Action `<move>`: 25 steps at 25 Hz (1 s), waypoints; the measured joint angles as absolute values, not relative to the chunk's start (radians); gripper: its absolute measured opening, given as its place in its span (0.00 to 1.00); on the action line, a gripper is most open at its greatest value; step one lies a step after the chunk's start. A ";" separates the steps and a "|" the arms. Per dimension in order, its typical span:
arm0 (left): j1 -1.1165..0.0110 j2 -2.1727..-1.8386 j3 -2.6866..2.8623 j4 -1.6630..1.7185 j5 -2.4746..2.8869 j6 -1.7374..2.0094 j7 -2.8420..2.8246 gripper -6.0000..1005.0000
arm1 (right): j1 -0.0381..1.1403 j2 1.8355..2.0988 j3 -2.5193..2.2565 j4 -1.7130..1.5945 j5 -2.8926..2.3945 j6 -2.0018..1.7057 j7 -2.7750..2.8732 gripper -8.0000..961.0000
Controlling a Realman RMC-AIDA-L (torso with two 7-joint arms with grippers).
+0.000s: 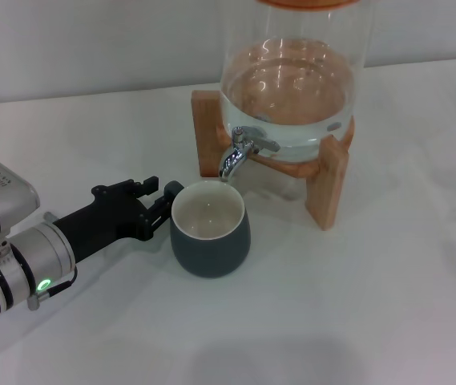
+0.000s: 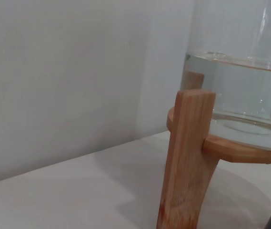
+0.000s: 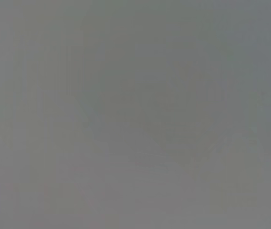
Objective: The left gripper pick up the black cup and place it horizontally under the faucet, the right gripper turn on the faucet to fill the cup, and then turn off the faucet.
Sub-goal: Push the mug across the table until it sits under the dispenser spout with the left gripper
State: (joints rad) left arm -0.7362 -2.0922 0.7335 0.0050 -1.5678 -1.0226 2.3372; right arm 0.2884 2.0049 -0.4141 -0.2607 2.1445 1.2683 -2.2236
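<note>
The black cup (image 1: 210, 229), squat and rounded, matte dark grey outside and cream inside, stands upright on the white desk (image 1: 356, 305) just below and in front of the faucet (image 1: 240, 152), a shiny chrome spigot on a clear glass dispenser (image 1: 292, 80) holding water. The dispenser rests on a pale wooden stand (image 1: 326, 188). The left tool (image 1: 159, 200), black and jointed on a silver-grey wrist, reaches in low to the cup's side opposite the stand; whether it grips I cannot tell.
</note>
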 joint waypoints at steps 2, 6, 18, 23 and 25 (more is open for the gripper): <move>-0.737 -2.092 0.734 0.005 -1.568 -1.020 2.337 0.39 | 0.288 2.005 -0.414 -0.261 2.144 1.268 -2.224 0.84; -0.741 -2.093 0.733 0.005 -1.568 -1.015 2.337 0.39 | 0.288 2.005 -0.414 -0.261 2.144 1.269 -2.224 0.84; -0.744 -2.093 0.734 0.005 -1.554 -1.014 2.346 0.39 | 0.289 2.005 -0.414 -0.261 2.144 1.268 -2.229 0.84; -0.745 -2.094 0.733 0.005 -1.557 -1.015 2.341 0.39 | 0.292 2.005 -0.412 -0.261 2.144 1.263 -2.229 0.84; -0.745 -2.095 0.733 0.004 -1.557 -1.020 2.340 0.39 | 0.293 2.005 -0.412 -0.261 2.144 1.259 -2.229 0.84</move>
State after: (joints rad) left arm -0.7449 -2.0945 0.7330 0.0045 -1.5574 -1.0203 2.3395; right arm 0.2933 2.0049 -0.4124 -0.2607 2.1444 1.2587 -2.2289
